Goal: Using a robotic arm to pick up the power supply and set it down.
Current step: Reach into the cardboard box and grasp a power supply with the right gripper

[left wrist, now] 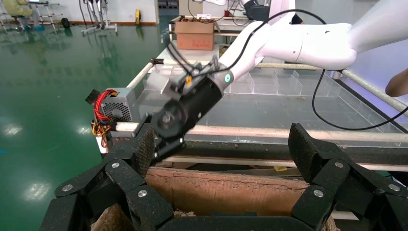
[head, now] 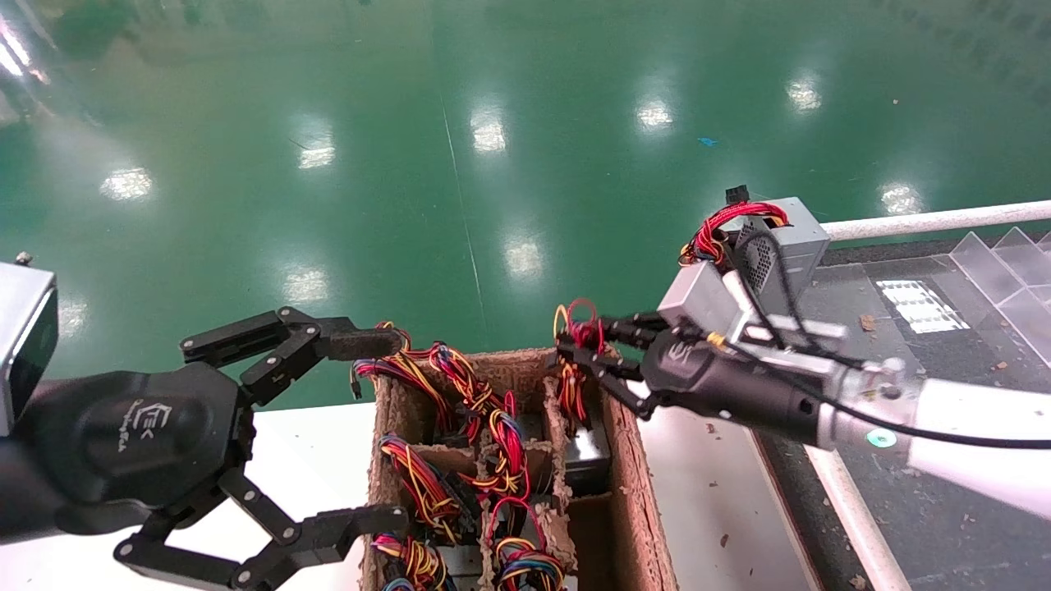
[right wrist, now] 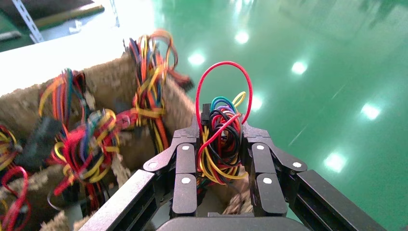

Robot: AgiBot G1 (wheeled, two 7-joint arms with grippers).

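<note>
The robotic arm (head: 969,443), white with a black cable, reaches in from the right over a cardboard crate (head: 632,492). Its right gripper (head: 575,349) (right wrist: 221,134) is shut on the upright knotted wire bundle (right wrist: 219,144) of the power supply. The supply's grey metal body (head: 587,455) shows low in the crate's far right compartment, partly hidden by the divider walls. My left gripper (head: 382,431) (left wrist: 221,149) hangs open at the crate's left side, holding nothing.
Other compartments hold several more wire bundles (head: 484,427). A grey box with a mesh face and red wires (head: 788,238) (left wrist: 120,108) stands on the dark bench behind a white rail (head: 928,220). Clear plastic dividers (head: 1010,271) lie at far right. Green floor lies beyond.
</note>
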